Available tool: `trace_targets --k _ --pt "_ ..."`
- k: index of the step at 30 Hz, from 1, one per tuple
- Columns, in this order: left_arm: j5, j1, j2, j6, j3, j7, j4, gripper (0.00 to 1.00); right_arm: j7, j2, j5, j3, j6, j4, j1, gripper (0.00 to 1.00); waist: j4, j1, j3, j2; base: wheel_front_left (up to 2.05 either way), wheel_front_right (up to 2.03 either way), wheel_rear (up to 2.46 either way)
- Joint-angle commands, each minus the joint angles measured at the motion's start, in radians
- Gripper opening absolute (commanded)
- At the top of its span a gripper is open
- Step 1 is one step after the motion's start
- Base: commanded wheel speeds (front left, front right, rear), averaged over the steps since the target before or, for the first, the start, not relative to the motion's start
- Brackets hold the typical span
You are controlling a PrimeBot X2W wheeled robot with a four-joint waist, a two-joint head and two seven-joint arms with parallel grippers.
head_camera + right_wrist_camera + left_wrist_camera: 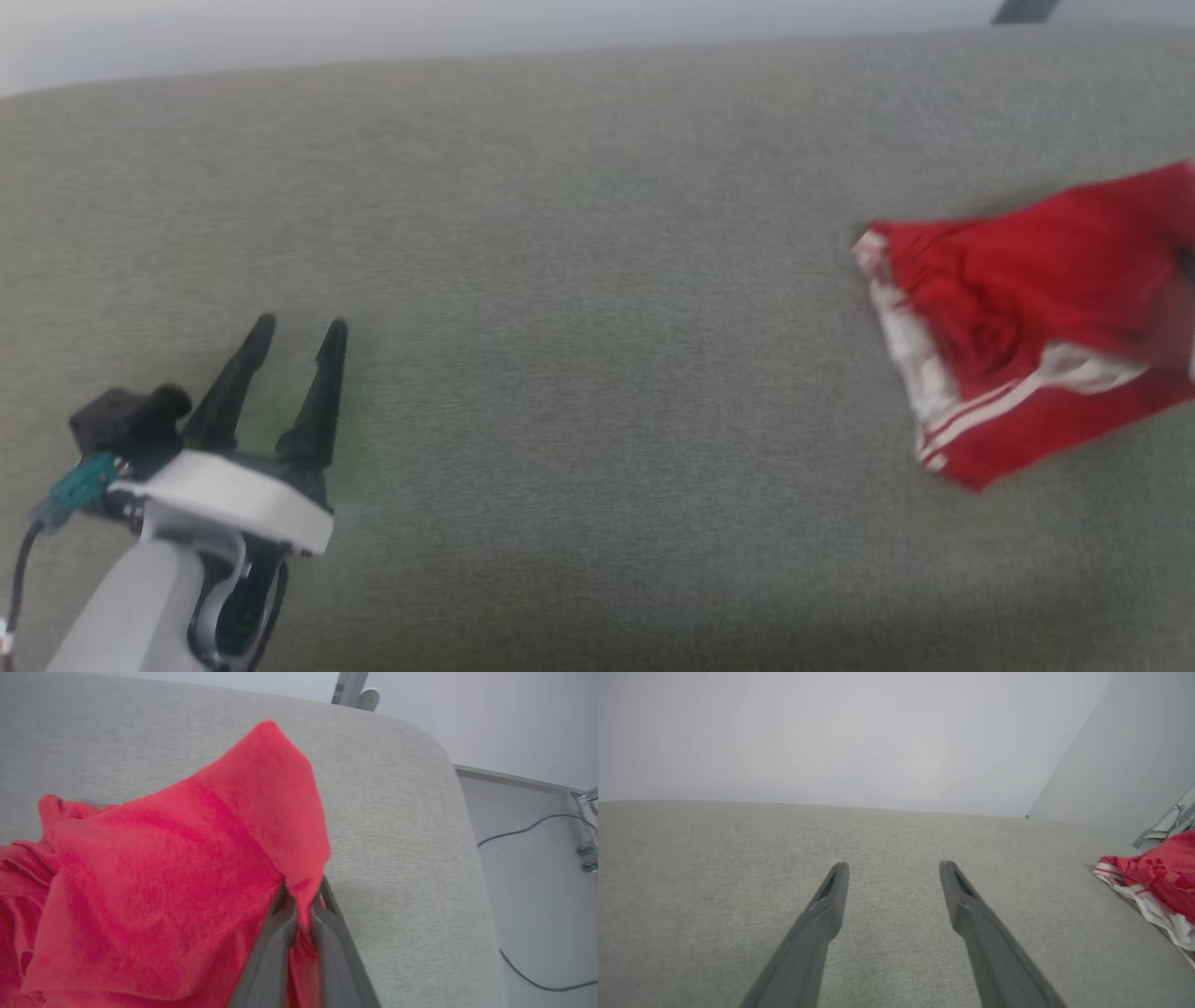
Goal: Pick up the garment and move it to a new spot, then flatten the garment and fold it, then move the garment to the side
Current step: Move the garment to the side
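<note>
I'm pinching a raised fold of the garment [187,858] in the right end effector [302,895] to lift it, since it's lying bunched at the grey surface's [560,280] right side. I'm holding the left end effector [301,327] spread and well apart from the garment, free for flattening.

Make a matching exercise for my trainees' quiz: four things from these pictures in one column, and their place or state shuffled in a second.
Column one:
1. left hand
2. right hand
3. garment
4. cable

Column two:
A. bunched, red and white, on the grey surface
B. open, over bare surface
C. lying on the floor
D. shut on a red fold

Pairs: 1-B, 2-D, 3-A, 4-C
</note>
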Motion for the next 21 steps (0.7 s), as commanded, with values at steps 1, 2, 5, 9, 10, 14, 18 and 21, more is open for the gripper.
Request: trace_targets --k 1,2,5,9,10,14,18,21 --pt "0.008 -0.021 0.0 -0.007 -0.004 0.003 0.003 1.0 -0.014 -0.009 -0.01 0.0 -0.002 0.008 -0.023 0.0 -0.032 0.0 0.032 0.0 0.0 0.0 0.0" --pt "0.013 -0.037 -0.001 -0.008 -0.01 0.006 0.005 1.0 -0.027 -0.021 -0.016 0.001 -0.002 0.024 -0.043 0.0 -0.041 0.0 0.043 0.0 0.0 0.0 0.0" --pt "0.028 -0.088 -0.005 -0.015 -0.032 0.015 0.011 1.0 -0.071 -0.046 -0.031 0.0 -0.002 0.081 -0.102 0.0 -0.065 0.0 0.072 0.0 0.0 0.0 0.0" --pt "0.038 -0.157 -0.011 -0.024 -0.066 0.026 0.023 1.0 -0.145 -0.076 -0.068 -0.002 -0.002 0.165 -0.179 0.0 -0.094 0.0 0.111 0.0 0.0 0.0 0.0" --pt "0.042 -0.173 -0.013 -0.026 -0.075 0.027 0.026 1.0 -0.164 -0.079 -0.082 0.003 -0.002 0.187 -0.198 0.0 -0.101 0.0 0.121 0.0 0.0 0.0 0.0" --pt "0.053 -0.234 -0.016 -0.033 -0.104 0.035 0.036 1.0 -0.244 -0.087 -0.14 -0.004 -0.002 0.272 -0.268 0.0 -0.127 0.0 0.159 0.0 0.0 0.0 0.0" --pt "0.063 -0.306 -0.017 -0.038 -0.142 0.047 0.049 1.0 -0.34 -0.078 -0.227 -0.043 -0.002 0.399 -0.349 0.0 -0.144 0.0 0.21 0.0 0.0 0.0 0.0" --pt "0.067 -0.344 -0.022 -0.04 -0.163 0.048 0.06 1.0 -0.393 -0.063 -0.274 -0.067 -0.002 0.477 -0.381 0.0 -0.147 0.0 0.234 0.0 0.0 0.0 0.0"
